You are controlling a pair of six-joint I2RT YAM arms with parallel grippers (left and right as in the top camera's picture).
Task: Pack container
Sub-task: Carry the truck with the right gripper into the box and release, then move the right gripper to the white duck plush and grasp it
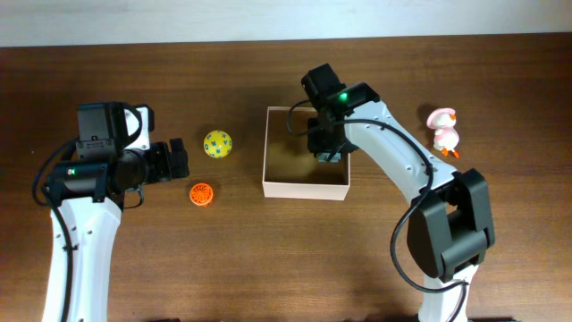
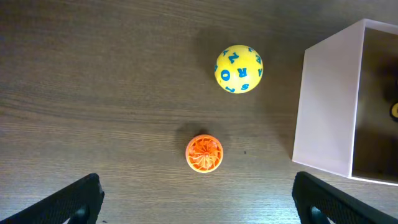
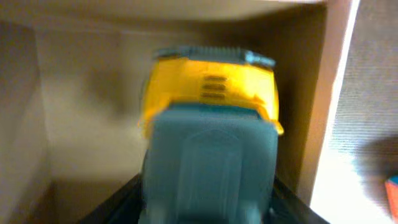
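The container (image 1: 304,190) is a square white-walled box with a tan inside, at the table's middle; it also shows in the left wrist view (image 2: 326,106) and the right wrist view (image 3: 74,93). My right gripper (image 1: 326,152) is down inside it near the right wall, opening around a yellow and teal toy vehicle (image 3: 211,93), with a finger on each side (image 3: 208,205). My left gripper (image 1: 179,159) is open and empty (image 2: 199,205), left of the box, just short of an orange ball (image 1: 200,193) (image 2: 204,152).
A yellow ball with blue letters (image 1: 217,144) (image 2: 239,68) lies left of the box, beyond the orange ball. A pink and white duck toy (image 1: 444,131) stands on the table to the right of the box.
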